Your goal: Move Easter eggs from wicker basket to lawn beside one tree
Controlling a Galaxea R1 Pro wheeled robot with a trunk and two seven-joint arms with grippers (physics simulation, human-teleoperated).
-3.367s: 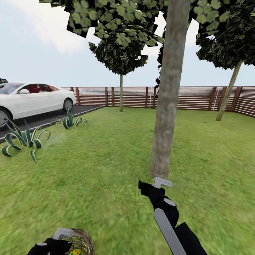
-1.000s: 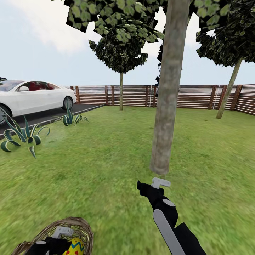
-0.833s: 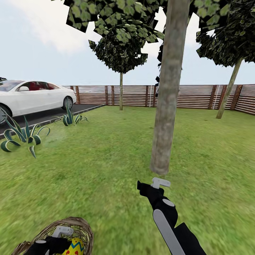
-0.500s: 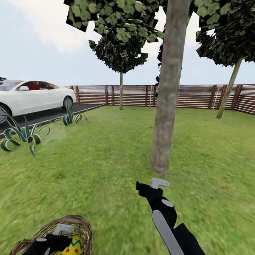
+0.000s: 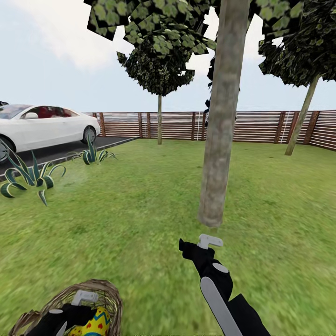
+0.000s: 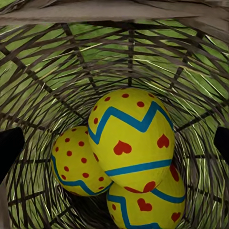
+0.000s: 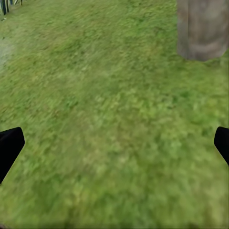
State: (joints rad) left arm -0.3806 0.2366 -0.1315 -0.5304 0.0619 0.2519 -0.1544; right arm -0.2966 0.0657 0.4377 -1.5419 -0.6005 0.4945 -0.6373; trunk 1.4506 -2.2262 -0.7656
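— Widest first? Lawn (image 5: 140,219), thick tree (image 5: 219,140) mid-frame, wicker basket (image 5: 109,298) at near left.
— Inside? Three Easter eggs (image 6: 131,138) piled together.
— Grippers? Left gripper (image 6: 114,143) spread wide over eggs, grasping nothing; right gripper (image 7: 114,143) likewise released, above grass near trunk

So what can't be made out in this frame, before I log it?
- Wicker basket, head view: near side cut off by the picture's edge and hidden by the left arm.
- Bottom egg, left wrist view: partly hidden under the top egg, cut by the edge.
- Tree, right wrist view: blurred, just the trunk base visible.
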